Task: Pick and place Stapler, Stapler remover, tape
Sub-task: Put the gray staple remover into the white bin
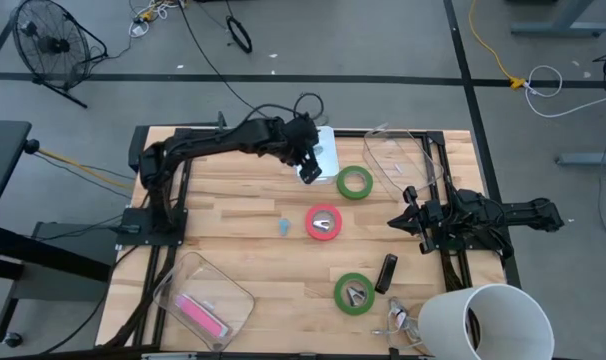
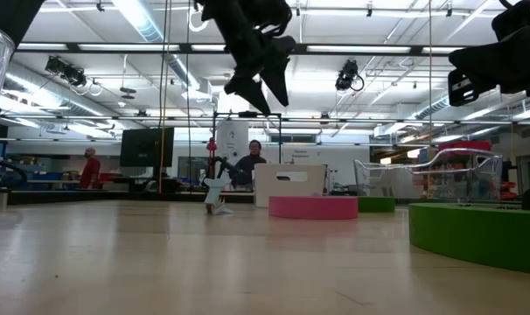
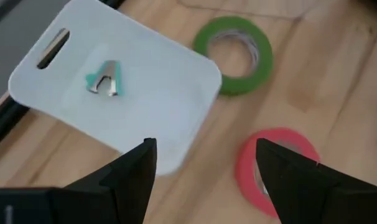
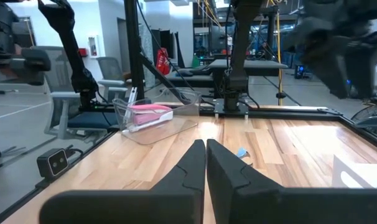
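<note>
Green tape rolls [image 1: 355, 182] are lying two (red roll [image 1: 324, 222] one) on the wooden table [image 1: 243, 220]; left gripper [image 1: 309, 172] is hanging apart, right gripper [image 1: 397, 219] together.

A light wooden slatted table [image 1: 253, 215] carries a thin white plastic cutting board with a slot handle [image 3: 145, 81] at its far side. A clear plastic tub [image 1: 205, 298] sits at the near left corner – a pink object [image 1: 201, 315] lies inside (what it is cannot be told). A second clear container [image 1: 398, 160] stands at the far right. A large white bin occupies the near right corner. Off the table, on the grey floor to the far left – a black fan [image 1: 51, 45].
</note>
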Tool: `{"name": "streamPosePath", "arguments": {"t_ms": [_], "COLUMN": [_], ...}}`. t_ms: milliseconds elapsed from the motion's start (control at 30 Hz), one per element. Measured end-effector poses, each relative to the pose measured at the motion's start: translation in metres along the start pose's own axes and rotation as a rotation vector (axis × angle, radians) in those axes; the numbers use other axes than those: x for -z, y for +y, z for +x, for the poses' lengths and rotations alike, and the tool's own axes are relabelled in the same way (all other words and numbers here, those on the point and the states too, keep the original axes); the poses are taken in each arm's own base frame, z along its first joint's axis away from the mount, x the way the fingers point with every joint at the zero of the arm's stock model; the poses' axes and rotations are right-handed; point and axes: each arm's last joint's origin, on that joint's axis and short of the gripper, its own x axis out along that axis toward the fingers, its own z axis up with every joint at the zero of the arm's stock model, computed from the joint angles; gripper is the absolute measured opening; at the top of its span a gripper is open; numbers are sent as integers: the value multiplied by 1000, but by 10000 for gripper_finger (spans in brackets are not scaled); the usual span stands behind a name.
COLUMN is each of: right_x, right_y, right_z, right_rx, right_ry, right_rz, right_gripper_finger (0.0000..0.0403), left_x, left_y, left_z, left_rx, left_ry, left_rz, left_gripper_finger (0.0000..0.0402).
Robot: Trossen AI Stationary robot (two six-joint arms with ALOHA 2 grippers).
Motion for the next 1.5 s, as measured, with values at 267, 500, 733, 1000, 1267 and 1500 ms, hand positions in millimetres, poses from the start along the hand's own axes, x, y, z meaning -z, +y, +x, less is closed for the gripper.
{"name": "streamPosePath", "arguments": {"t_ms": [267,500,733,1000,1267,1500], "right_x": [0,0,0,0,0,0], "right_y": [0,0,0,0,0,0], "right_z": [0,0,0,0,0,0], "right_rx": [0,0,0,0,0,0], "right_ry": [0,0,0,0,0,0], "right_rz": [0,0,0,0,0,0], "right_gripper_finger": [20,20,20,20,20,20], "left_x": [19,41,61,79,97,110], "left_y": [-40,-75,-109,-130,-147,-140], "left_z": [-5,-13,-21,-29,-37,-42], "left_rx": [18,53,84,42,39,-121], "left_ry": [55,118,151,146,182,257], "left_rz": [54,138,41,3,89,-22], "left_gripper_finger": [277,277,277,277,277,277]}}
